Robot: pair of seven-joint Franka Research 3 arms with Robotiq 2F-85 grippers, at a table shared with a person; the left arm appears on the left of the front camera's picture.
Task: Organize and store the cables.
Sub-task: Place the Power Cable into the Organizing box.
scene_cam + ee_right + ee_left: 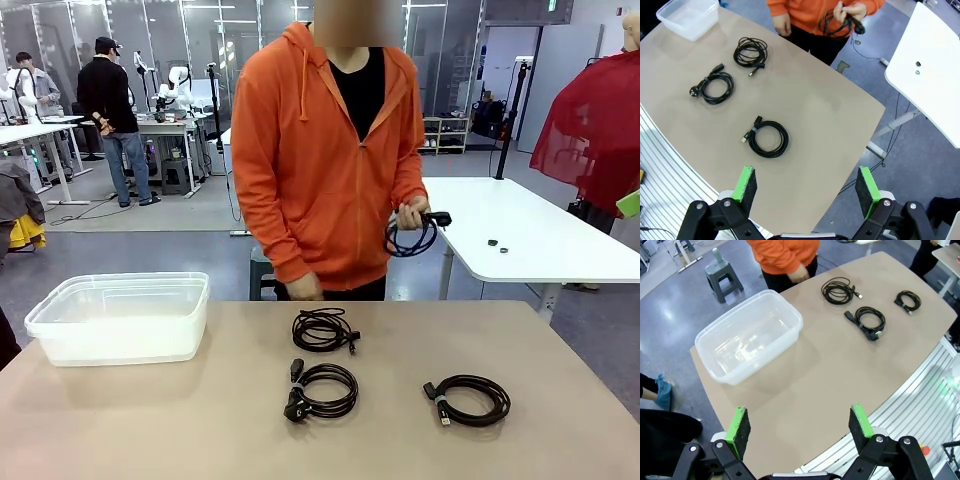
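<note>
Three coiled black cables lie on the tan table (200, 420): one at the far middle (323, 329), one with a plug nearer the front (322, 390), one to the right (470, 399). The person in an orange hoodie holds another coiled cable (415, 234) in one hand beyond the far edge. The left wrist view shows the same three coils (838, 291) (869, 320) (907, 300); so does the right wrist view (750, 51) (716, 87) (769, 138), along with the held cable (840, 22). My left gripper (801, 427) and right gripper (807, 186) hang high above the table, both open and holding nothing.
A clear plastic bin (122, 316) stands at the table's far left, also seen from the left wrist (747, 335) and right wrist (689, 16). A white table (530, 235) stands behind at right. A grey stool (722, 274) sits on the floor beyond the bin.
</note>
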